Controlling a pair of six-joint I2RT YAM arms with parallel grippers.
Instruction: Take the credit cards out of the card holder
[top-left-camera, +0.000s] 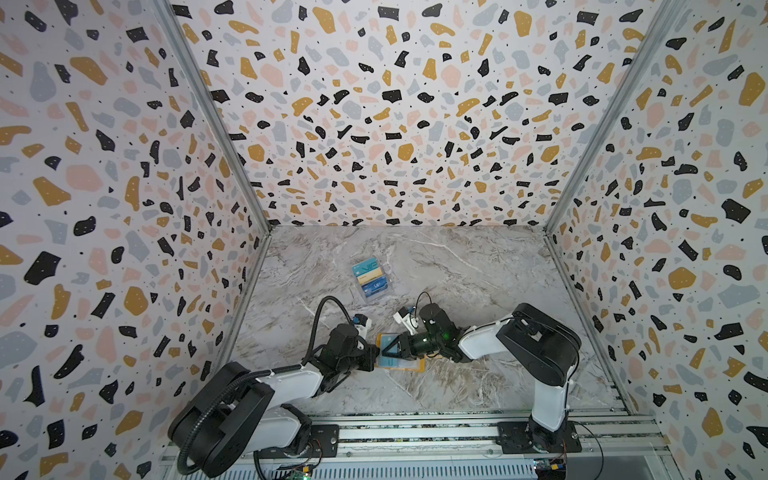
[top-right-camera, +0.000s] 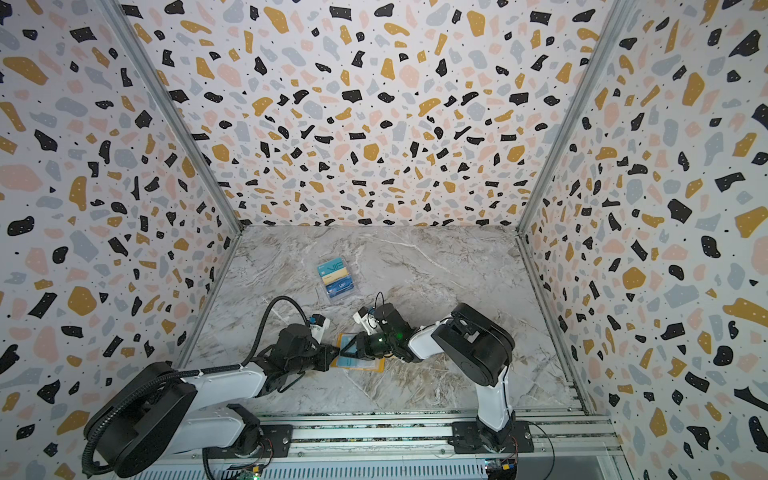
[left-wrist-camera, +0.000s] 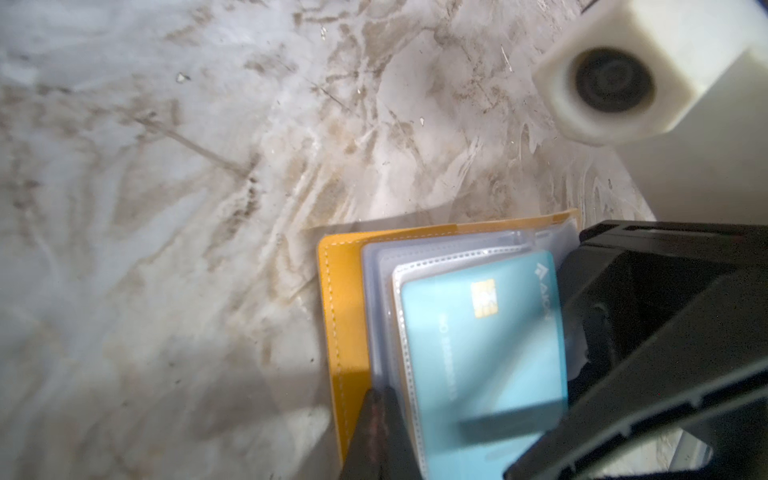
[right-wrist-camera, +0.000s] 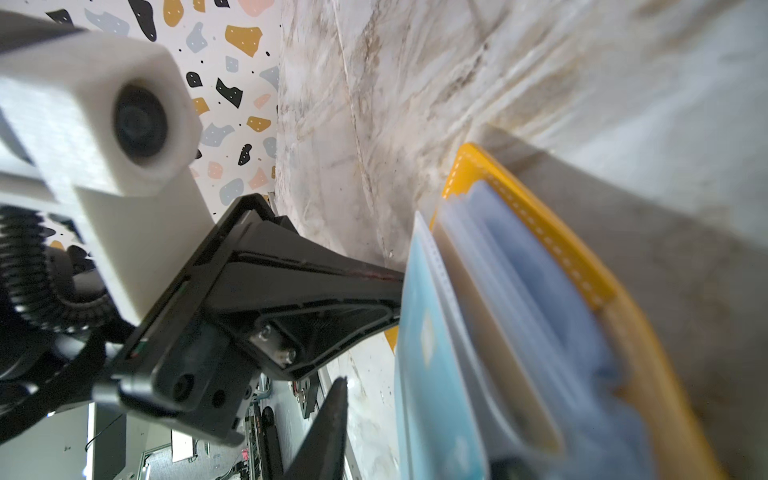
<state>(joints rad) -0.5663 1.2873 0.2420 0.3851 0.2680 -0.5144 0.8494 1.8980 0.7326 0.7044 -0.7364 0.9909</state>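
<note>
A: Which step is in hand?

B: The pull of the teal card (left-wrist-camera: 482, 357), by the look of it. The card holder (top-left-camera: 399, 364) lies open on the bench (top-left-camera: 457, 270), near the front and about midway between the arms. Its clear sleeves (left-wrist-camera: 382, 316) are fanned up. The teal card sits in the foremost sleeve, not yet out.

A: And the grippers?

B: The left gripper (right-wrist-camera: 374, 278) is closed tight. Its tips are at the edge of that sleeve and seem to pinch it, which steadies the card holder from the left. The right gripper (top-left-camera: 383, 353) reaches in from the right with its jaws partly apart and the teal card's edge between them. One finger (right-wrist-camera: 332, 424) stands clear of the card face, so nothing is gripped yet.

A: What does the next move call for?

B: Probably closing the right jaws on the card alone, not on sleeve plastic too. Then the card can be drawn out through the sleeve's open side while the left gripper holds firm. A thin, slick card could slip, or the whole card holder could lift with it.

A: Anything hard to read?

B: The right gripper's other finger is cut off at the frame edge in the right wrist view, which is blurred besides. Whether any other card waits in a deeper sleeve cannot be told. In both top views the arms cover most of the card holder. Farther back, a clear box (top-left-camera: 372, 276) holds several cards.
</note>
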